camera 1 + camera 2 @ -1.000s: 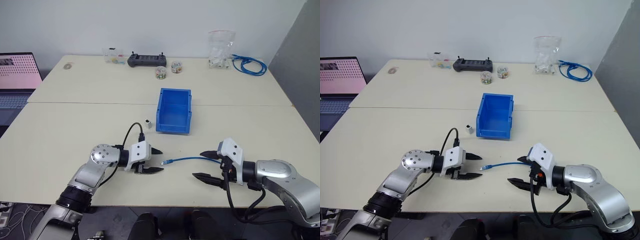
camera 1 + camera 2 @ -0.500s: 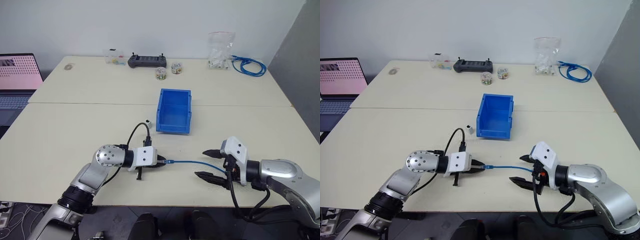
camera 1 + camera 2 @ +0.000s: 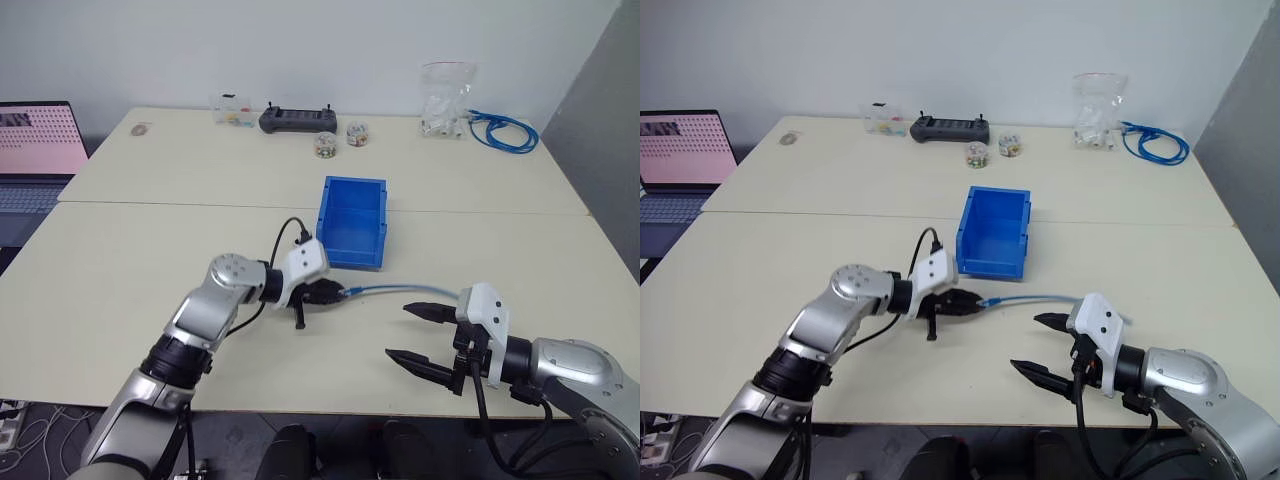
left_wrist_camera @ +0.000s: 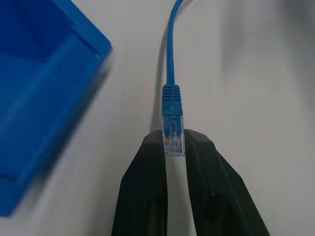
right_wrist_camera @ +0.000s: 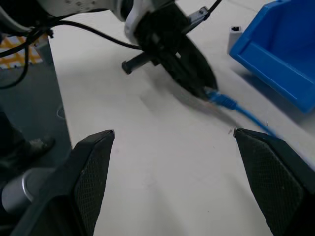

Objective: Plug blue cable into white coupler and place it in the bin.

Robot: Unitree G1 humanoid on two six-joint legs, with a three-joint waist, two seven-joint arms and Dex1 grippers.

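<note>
The left end effector (image 3: 335,292) is clenched on the small clear plug of the blue cable (image 4: 171,83), its two matte black fingers (image 4: 147,187) pinching the ribbed transparent connector so that the bright-blue strain boot stands just past their tips. From there the thin, smooth cable runs right across the pale cream table (image 3: 120,270) in a shallow arc toward the right end effector (image 3: 415,335), which is released, its two pointed black fingers spread wide with textured pads (image 5: 93,172) and nothing between them; the cable's far stretch passes just beyond its upper finger, and whether it touches there is hard to judge. The bin (image 3: 352,220), a glossy bright-blue plastic box with upright walls and a lower cut-away front, sits just beyond the left end effector, near the seam where two tabletops meet. The white coupler (image 5: 236,32), a tiny boxy white block with a dark top, stands against the bin's left outer wall in the right wrist view. Along the table's far edge lie a black controller (image 3: 294,120), small round jars (image 3: 325,146), a clear plastic bag (image 3: 443,95) and a coiled bundle of blue cable (image 3: 503,131); a laptop (image 3: 38,150) sits off the left side. Open tabletop lies left of the bin and between the two end effectors, while the near edge runs close under the right one.
</note>
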